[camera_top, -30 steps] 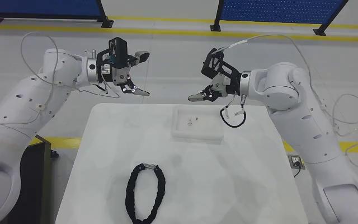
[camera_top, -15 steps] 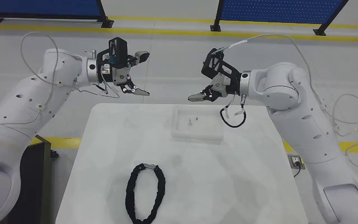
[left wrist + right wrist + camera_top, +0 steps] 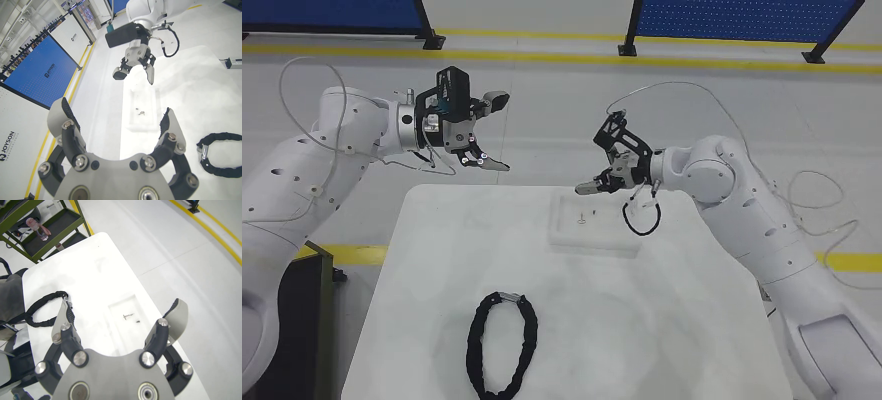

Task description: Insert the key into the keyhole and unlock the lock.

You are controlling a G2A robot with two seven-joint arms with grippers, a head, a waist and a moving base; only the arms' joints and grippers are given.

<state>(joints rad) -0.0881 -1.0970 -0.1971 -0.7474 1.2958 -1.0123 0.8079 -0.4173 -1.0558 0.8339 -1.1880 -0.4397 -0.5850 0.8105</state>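
The left gripper (image 3: pixel 498 133) has not shifted over the last second. It hangs above the far left corner of the table (image 3: pixel 692 330), jaws spread wide with nothing between them. All the change is on the other side: the right arm has swung inward and lower, carrying the right gripper (image 3: pixel 600 172) from out past the table's far edge to just above the far rim of the tray (image 3: pixel 592 243). Its jaws are also fully apart and empty. This reads as the opening reach for the key, so the task is at its very start, with nothing picked up and the lock untouched.

The lock (image 3: pixel 482 345) lies well clear of both sets of jaws, on the side of the table nearest the robot and closer to the left gripper's side. It is a closed loop in a black fabric sleeve, its ends meeting at a small metal lock body (image 3: pixel 510 297). Which way the keyhole faces cannot be made out.

The key (image 3: pixel 585 213) lies flat on the tray floor, ahead of and below the open right jaws, roughly in line with the gap between them. It is thin, small and metallic, with a tiny dark speck (image 3: pixel 138 321) just beside it. Lying so flat on the tray floor, it will probably need a careful, low pinch.
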